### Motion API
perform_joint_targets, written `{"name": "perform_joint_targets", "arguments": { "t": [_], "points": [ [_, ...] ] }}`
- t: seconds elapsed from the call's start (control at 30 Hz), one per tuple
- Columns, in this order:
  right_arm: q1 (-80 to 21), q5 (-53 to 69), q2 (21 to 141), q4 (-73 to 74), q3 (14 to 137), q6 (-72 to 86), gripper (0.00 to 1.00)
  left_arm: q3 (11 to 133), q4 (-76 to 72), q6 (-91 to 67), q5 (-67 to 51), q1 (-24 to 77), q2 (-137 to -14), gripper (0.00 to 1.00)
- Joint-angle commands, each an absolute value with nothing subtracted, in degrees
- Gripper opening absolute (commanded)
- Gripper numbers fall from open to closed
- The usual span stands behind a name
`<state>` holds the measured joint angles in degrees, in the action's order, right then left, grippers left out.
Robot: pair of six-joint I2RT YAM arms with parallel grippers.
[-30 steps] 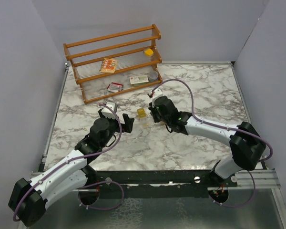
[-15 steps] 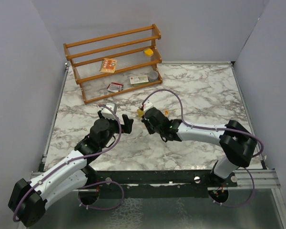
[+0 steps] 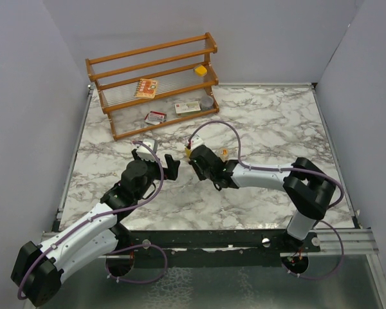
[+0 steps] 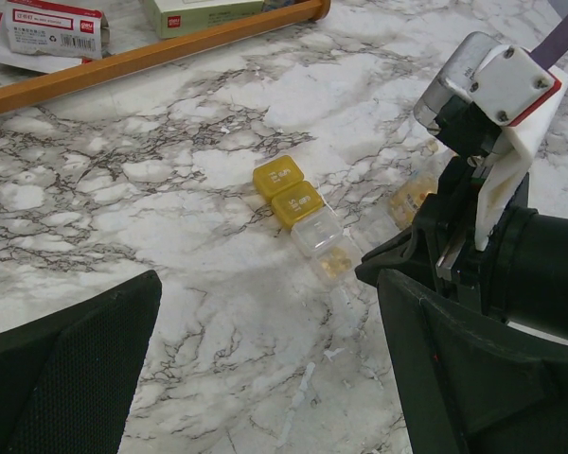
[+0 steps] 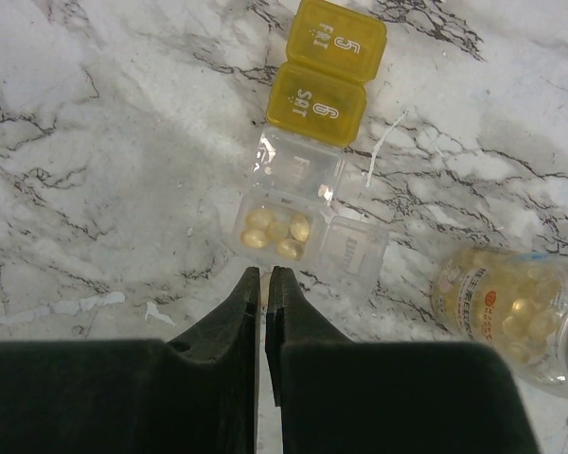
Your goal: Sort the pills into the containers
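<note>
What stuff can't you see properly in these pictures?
- Pill bottle: right wrist view, the picture's right edge cuts it off; left wrist view, the right arm hides part.
- Clear lid lettering: right wrist view, faint under glare.
- Card packets on the rack: top view, print too small.

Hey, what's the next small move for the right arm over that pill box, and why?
Probably swing the shut right fingers over to the flipped-open clear lid and tip it closed. The open compartment already holds several yellow capsules, and the fingers carry another and sit just short of it.
</note>
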<state>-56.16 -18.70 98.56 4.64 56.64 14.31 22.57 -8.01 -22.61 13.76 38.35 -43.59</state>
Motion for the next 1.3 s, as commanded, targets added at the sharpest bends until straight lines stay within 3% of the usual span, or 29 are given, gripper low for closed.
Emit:
{"name": "perform_joint_targets", "arguments": {
  "t": [0.0, 1.27],
  "points": [
    [-56.33, -20.88, 100.38, 2.18, 59.46, 13.72, 0.01, 23.11, -8.09, -22.94, 14.24, 38.28, -43.23, 0.99],
    [-56.32, -23.47, 103.26, 2.09, 61.18, 13.47, 0.11, 23.46, -7.28, -22.55, 14.85, 38.25, -42.42, 0.99]
  ]
}}
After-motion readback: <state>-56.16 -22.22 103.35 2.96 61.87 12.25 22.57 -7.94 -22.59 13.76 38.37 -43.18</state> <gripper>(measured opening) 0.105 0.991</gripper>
